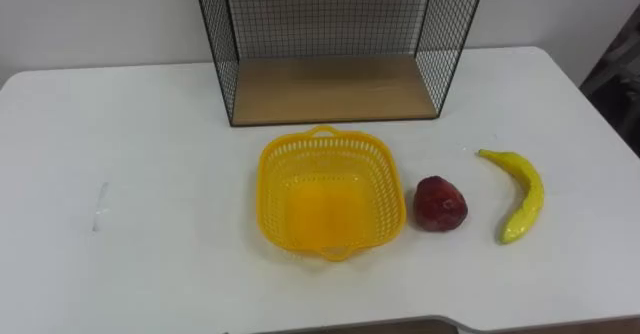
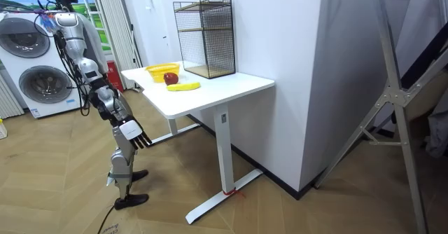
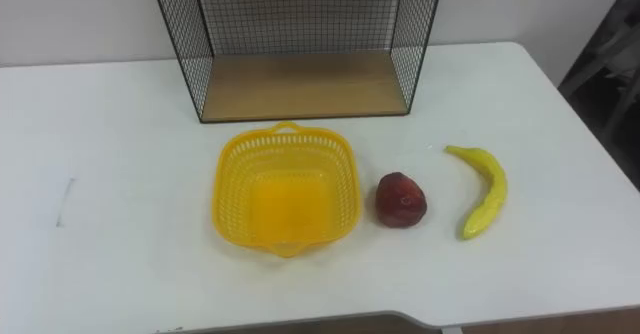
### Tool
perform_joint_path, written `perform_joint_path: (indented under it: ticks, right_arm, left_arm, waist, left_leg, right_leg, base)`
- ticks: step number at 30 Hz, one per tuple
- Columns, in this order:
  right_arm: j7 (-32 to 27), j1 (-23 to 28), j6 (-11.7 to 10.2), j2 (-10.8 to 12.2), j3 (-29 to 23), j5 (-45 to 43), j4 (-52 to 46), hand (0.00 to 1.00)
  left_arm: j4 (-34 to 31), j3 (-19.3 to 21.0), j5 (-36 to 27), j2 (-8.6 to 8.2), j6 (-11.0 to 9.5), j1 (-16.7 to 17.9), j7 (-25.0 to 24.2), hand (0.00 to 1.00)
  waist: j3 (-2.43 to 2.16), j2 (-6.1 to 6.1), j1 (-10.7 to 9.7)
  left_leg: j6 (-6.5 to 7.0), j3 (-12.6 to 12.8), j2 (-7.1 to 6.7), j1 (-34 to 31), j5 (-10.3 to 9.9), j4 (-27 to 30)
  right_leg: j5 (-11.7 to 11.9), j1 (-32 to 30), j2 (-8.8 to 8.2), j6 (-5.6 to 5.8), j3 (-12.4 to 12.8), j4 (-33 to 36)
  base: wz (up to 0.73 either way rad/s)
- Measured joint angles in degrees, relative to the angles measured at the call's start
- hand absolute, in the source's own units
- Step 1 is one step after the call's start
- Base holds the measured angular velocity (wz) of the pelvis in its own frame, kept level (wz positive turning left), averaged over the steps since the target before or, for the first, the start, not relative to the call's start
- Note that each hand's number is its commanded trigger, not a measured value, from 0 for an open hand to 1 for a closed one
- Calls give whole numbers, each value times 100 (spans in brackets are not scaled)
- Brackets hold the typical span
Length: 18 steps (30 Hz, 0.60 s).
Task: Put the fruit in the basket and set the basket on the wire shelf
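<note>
An empty yellow plastic basket point(image 1: 275, 179) sits in the middle of the white table point(image 1: 130, 154), just in front of the black wire shelf point(image 1: 330, 86) with its wooden floor. A dark red fruit point(image 1: 440, 204) lies right of the basket, close to its rim. Farther right lies a yellow banana point(image 1: 525, 194), curved, apart from both. In the room view I stand at the table's end on the room view's left, facing the basket point(image 2: 159, 70). My right hand point(image 2: 134, 134) hangs below the tabletop with straight fingers, holding nothing.
The wire shelf point(image 2: 205, 34) stands against the wall at the table's back edge. Bare tabletop stretches left of the basket, with a small faint mark point(image 1: 98, 209). Washing machines point(image 2: 31, 59) stand behind me; a metal stand point(image 2: 392, 101) is on the room view's right.
</note>
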Motion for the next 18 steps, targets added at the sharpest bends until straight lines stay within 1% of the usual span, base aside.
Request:
perform_joint_path:
  ticks: [13, 16, 18]
  right_arm:
    - [12, 4, 12, 12, -17, 73, 10, 0]
    - [-53, 49, 44, 26, -38, 487, 33, 0]
    - [-192, 70, 79, 65, -141, 924, 90, 0]
  left_arm:
    - [38, 13, 1, 0, 37, -1, 33, 0]
    - [24, 12, 1, 2, 24, 8, 64, 0]
    - [26, 28, -1, -1, -15, 20, 103, 0]
  waist:
    - [-6, -39, 4]
    - [-11, -57, 0]
    - [-11, -74, -2]
  left_leg:
    - [0, 1, -1, 6, 1, 7]
    - [1, 1, -3, 13, 1, 4]
    - [1, 5, -2, 47, 3, -4]
  right_leg:
    - [0, 2, 0, 0, -2, 0]
    - [0, 7, 0, 0, 2, -2]
    - [0, 11, 0, 0, 9, 4]
  base:
    - [0]
    - [0]
    - [0]
